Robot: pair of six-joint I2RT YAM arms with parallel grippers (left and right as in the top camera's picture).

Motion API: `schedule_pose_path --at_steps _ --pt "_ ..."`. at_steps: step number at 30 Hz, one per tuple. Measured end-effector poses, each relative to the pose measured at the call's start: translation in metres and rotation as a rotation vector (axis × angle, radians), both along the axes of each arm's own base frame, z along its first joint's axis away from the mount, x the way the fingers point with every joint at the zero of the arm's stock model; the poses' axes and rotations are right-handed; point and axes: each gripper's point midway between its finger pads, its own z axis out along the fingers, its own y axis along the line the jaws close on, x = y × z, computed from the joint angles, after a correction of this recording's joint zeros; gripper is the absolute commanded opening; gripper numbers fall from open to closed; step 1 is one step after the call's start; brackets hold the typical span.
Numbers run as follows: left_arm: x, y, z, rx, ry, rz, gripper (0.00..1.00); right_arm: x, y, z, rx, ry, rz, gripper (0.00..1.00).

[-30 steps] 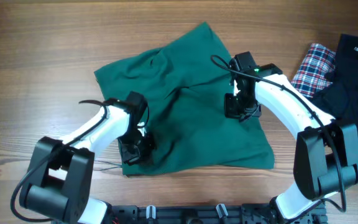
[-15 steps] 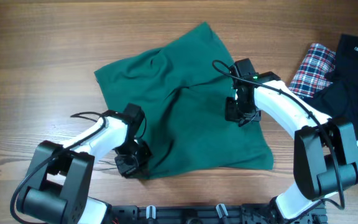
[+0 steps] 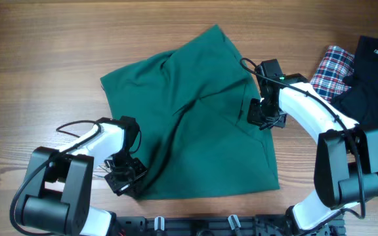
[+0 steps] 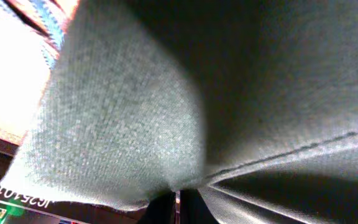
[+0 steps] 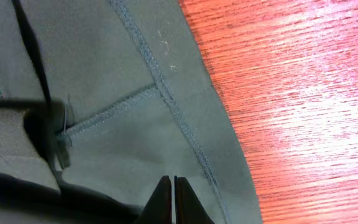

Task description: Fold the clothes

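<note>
Pinching the clothes (image 3: 195, 134) at one spot, the left hand is clamped shut on fabric; the right is shut on nothing. The left hand (image 3: 125, 178) has the near-left corner. The right hand (image 3: 262, 118) is just over the cloth by the right hem, whose seam runs beside its tips in the wrist view. The garment lies spread mid-tabletop (image 3: 38, 59), probably gripped this way to pull it taut before a fold. Since a second ago, the left hand has dragged its corner outward and nearer, the right has shifted rightward, and the near-right edge has drawn in.
</note>
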Motion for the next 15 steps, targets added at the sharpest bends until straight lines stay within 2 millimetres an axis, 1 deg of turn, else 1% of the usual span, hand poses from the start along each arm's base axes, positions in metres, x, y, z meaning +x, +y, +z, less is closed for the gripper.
schedule_pose_path --at_steps 2,4,5,6,9,10,11,12,13,14,15 --pt "-0.005 0.004 0.003 0.017 0.021 -0.006 0.04 -0.001 0.000 0.000 -0.002 0.003 0.000 0.04" --pt "-0.008 0.006 0.010 0.026 0.029 -0.010 0.04 0.000 0.000 0.003 -0.004 0.006 0.000 0.04" --pt "-0.007 0.006 0.015 0.026 0.015 -0.012 0.04 0.003 0.000 0.005 -0.003 -0.001 0.000 0.04" --pt "-0.004 0.006 0.020 0.025 -0.004 -0.013 0.04 0.011 0.002 0.013 0.002 -0.021 0.000 0.05" --pt "0.022 0.002 0.053 -0.003 -0.193 -0.013 0.04 0.034 0.007 0.032 0.015 -0.087 0.000 0.10" --pt "0.034 0.000 0.065 -0.021 -0.286 -0.009 0.07 0.044 0.009 0.041 0.023 -0.121 0.004 0.11" --pt "0.044 -0.002 0.074 -0.033 -0.365 -0.001 0.09 0.048 0.011 0.044 0.033 -0.132 0.022 0.11" --pt "0.054 -0.002 0.081 -0.040 -0.443 0.002 0.09 0.067 0.019 0.057 0.064 -0.201 0.048 0.10" --pt "0.070 -0.004 0.087 -0.048 -0.539 0.009 0.07 0.080 0.028 0.065 0.111 -0.255 0.089 0.04" --pt "0.090 -0.005 0.096 -0.056 -0.653 0.013 0.04 0.097 0.043 0.075 0.177 -0.326 0.144 0.04" --pt "0.101 -0.006 0.100 -0.054 -0.710 0.019 0.04 0.108 0.053 0.084 0.224 -0.382 0.180 0.04"
